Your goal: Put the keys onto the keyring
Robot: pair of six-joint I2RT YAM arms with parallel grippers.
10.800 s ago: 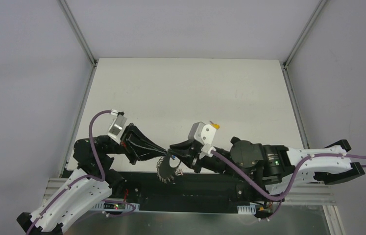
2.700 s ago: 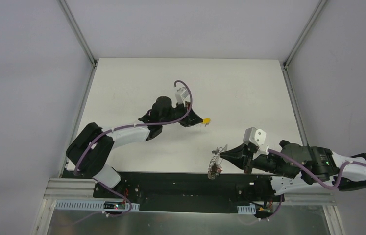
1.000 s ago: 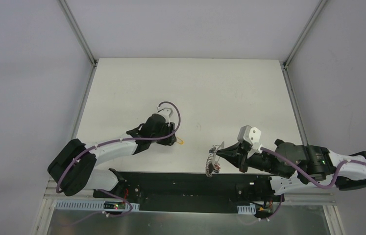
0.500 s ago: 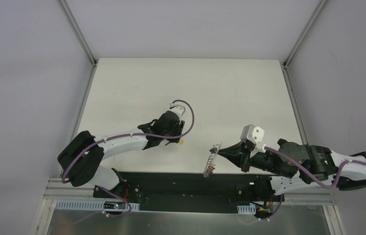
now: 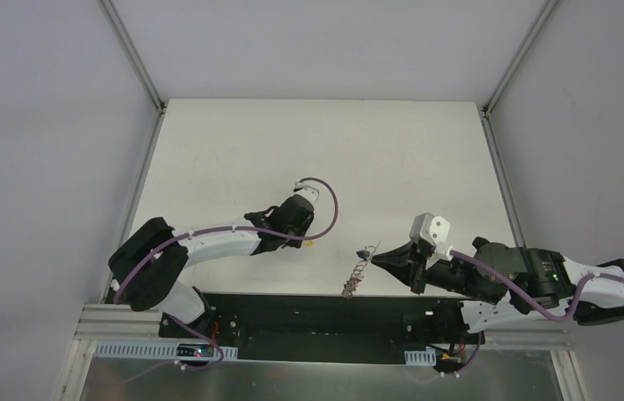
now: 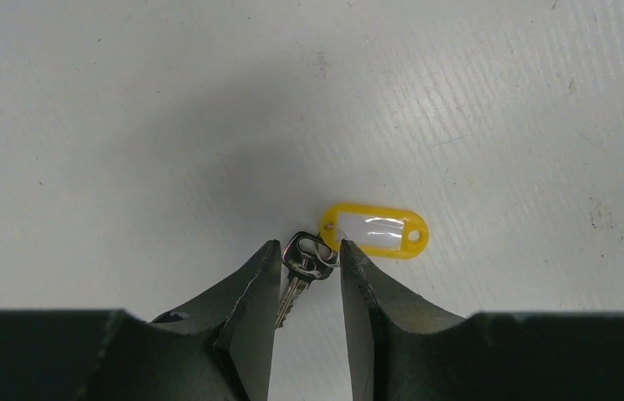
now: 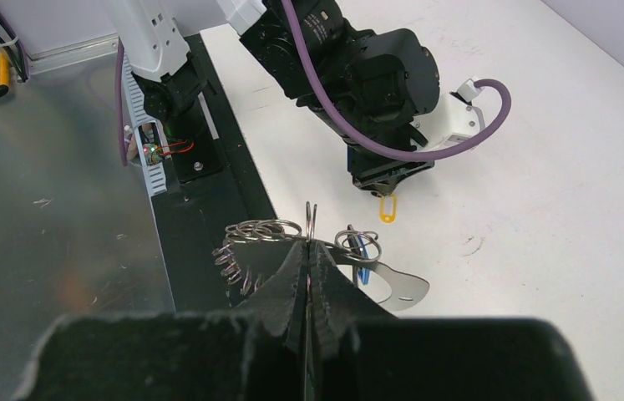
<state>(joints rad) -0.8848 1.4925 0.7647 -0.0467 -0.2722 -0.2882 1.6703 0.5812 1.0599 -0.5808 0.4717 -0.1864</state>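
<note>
A small silver key lies flat on the white table, joined by a thin wire ring to a yellow tag. My left gripper points down over it. Its jaws stand a little apart, one on each side of the key's head, so it is open. In the top view the left gripper is at the table's middle, with the yellow tag at its tip. My right gripper is shut on the keyring, a thin silver loop held edge-on. The keyring hangs over the table's near edge, carrying several small rings, keys and a blue tag.
The white table runs back to grey walls and metal frame rails. A black base strip lines its near edge, with a metal shelf in front. The left arm's forearm and purple cable stand just beyond the keyring.
The left gripper has turned at the wrist above the yellow-tagged key, and its jaws have opened round the key's head. The keyring in the right gripper has swung slightly to the left in the top view.
</note>
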